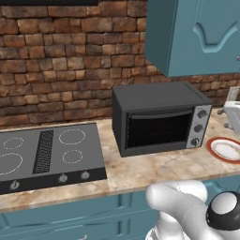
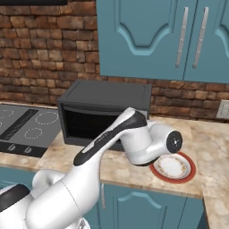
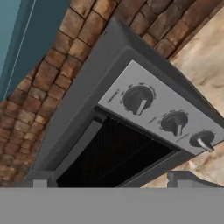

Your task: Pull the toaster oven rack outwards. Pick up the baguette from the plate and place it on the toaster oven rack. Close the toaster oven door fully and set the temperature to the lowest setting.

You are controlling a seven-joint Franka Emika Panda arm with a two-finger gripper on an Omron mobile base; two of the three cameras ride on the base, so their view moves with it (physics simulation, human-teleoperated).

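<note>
- Brick wall (image 1: pixel 56 61) backs a marble-patterned desk (image 1: pixel 140 171), with teal cabinets (image 2: pixel 147 38) above it and teal drawer fronts below.
- On the desk stands the toaster oven (image 1: pixel 159 117), dark grey, with its silver panel of three knobs (image 1: pixel 199 127) on its right side.
- Its door (image 1: pixel 158 129) stands upright against the front, shut, the bar handle along the top edge of the dark window.
- Left of the oven, flat on the desk, lies a black cooktop (image 1: pixel 49 157) with four ring marks.
- Right of the oven, apart from it, sits the plate (image 2: pixel 173 167), white with a red rim; the arm's wrist hangs just over its near-left edge.
- From the hand camera the oven appears tilted, the three knobs (image 3: pixel 170 120) in a row and the dark window (image 3: pixel 116 155) beside them.
- Two light grey finger tips (image 3: pixel 186 178) of the claw (image 3: pixel 113 181) rise at the lower edge, well apart with nothing between them.
</note>
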